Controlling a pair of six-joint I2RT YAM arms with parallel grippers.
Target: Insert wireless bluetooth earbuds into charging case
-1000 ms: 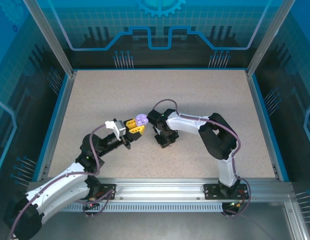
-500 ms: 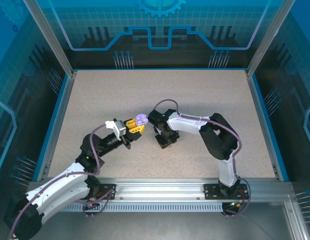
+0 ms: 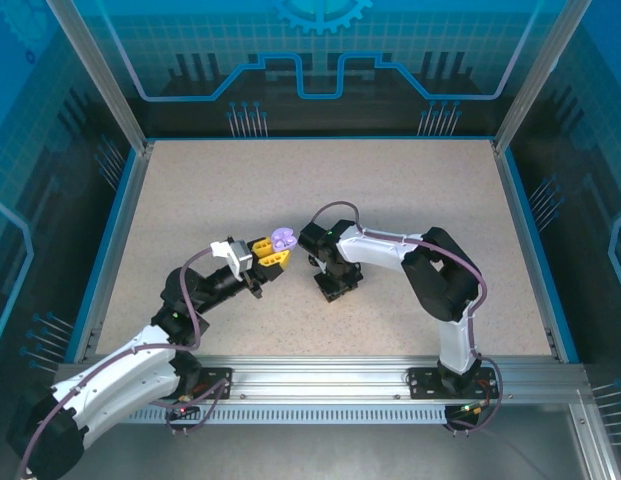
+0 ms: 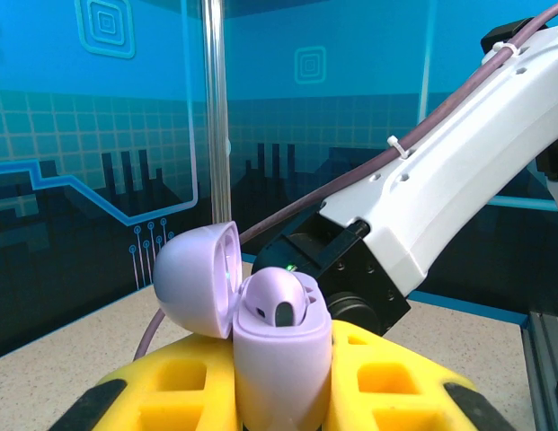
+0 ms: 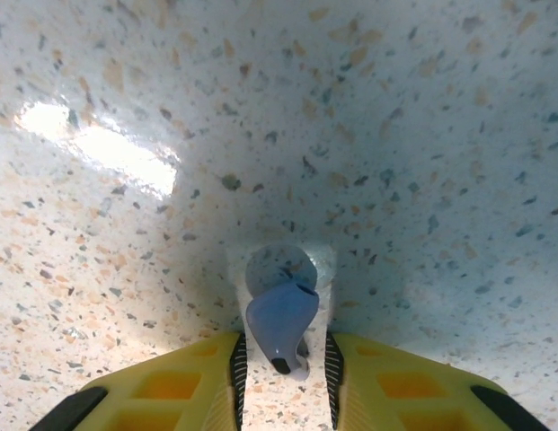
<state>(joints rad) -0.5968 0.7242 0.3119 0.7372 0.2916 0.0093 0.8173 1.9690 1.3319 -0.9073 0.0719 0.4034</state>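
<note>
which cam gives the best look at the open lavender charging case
The left wrist view: the lavender charging case sits close up between the left end effector's yellow fingers, lid swung open, one earbud seated inside. The top external view shows it as a small lavender blob at that end effector's tip.

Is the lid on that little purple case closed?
No, the lavender case has its lid swung open to one side, with an earbud sitting in the base.
</note>
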